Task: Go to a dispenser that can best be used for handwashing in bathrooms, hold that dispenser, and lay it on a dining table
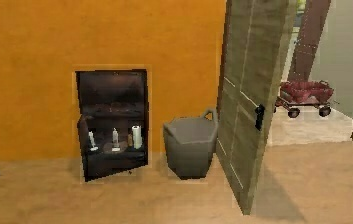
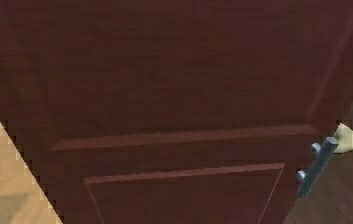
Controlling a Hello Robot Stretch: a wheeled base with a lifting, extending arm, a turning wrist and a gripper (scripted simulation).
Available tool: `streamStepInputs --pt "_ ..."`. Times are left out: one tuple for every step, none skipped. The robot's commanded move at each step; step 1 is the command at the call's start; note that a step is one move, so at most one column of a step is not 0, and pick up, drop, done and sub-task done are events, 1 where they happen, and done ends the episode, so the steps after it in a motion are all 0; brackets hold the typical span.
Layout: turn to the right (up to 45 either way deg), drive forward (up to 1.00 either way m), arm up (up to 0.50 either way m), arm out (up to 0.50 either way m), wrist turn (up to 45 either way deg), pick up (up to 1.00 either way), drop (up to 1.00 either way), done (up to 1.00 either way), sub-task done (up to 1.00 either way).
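Small pale bottle with a narrow top [image 1: 115, 138] stands in a dark open cabinet [image 1: 112, 90] on the orange wall [image 1: 44, 50], at 8 o'clock from the forward view's centre. White roll [image 1: 136, 136] is at its 3. Grey bin [image 1: 189, 147] is at the cabinet's 3, then an open door [image 1: 246, 90]. Red wagon [image 1: 306, 96] sits beyond it. On my arm side is a dark brown door [image 2: 174, 80], handle [image 2: 317, 167] at 4. State of my gripper fingers: can't tell.

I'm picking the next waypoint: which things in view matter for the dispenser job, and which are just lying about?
For the job:
small pale bottle, perhaps the dispenser
dark shelf unit holding it

Lying about:
white roll
grey bin
open door
red wagon
dark wooden door, arm side view
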Motion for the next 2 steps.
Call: streamStepInputs --pt "0.0 0.4 0.0 0.0 0.0 0.0 0.0 0.0 0.0" --pt "33.0 0.0 0.0 0.0 0.0 0.0 0.0 0.0 0.0"
